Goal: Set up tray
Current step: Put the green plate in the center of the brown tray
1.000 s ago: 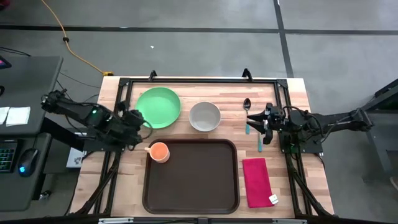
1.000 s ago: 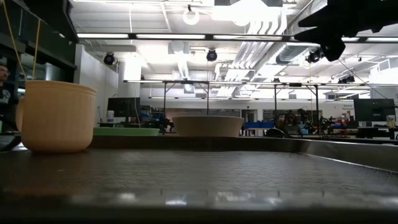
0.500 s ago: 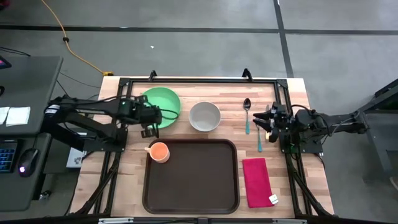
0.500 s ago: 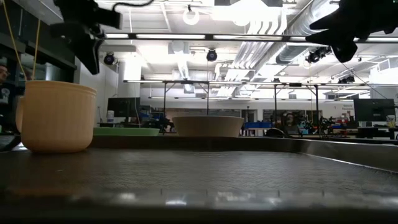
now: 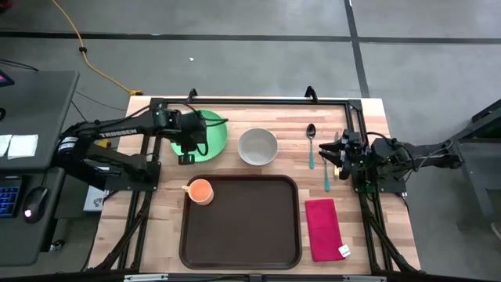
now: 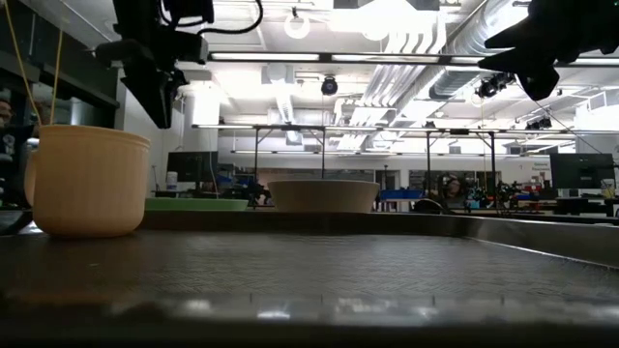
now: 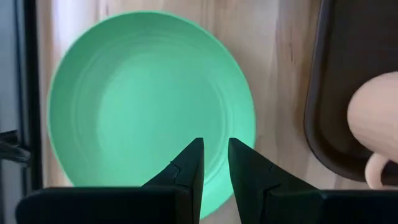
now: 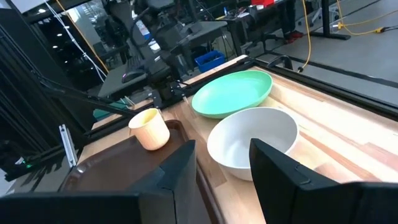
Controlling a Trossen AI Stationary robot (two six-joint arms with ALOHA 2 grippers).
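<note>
- High view: left gripper [image 5: 192, 145] hung over green plate [image 5: 200, 133]; tray [image 5: 241, 222] lay on tabletop [image 5: 368, 110], orange cup [image 5: 200, 190] in its corner.
- Low view: cup sat on tray.
- Left wrist view: fingers [image 7: 189, 167] a little apart, holding nothing.
- Right wrist view: right gripper [image 8: 222, 163] spread, empty, near white bowl [image 8: 252, 142].

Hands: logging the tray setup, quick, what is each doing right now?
Left hand: open, empty, above the green plate.
Right hand: open, empty, beside the spoon.

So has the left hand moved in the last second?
Yes. The left hand swung from beside the cup to over the round green plastic plate.
</note>
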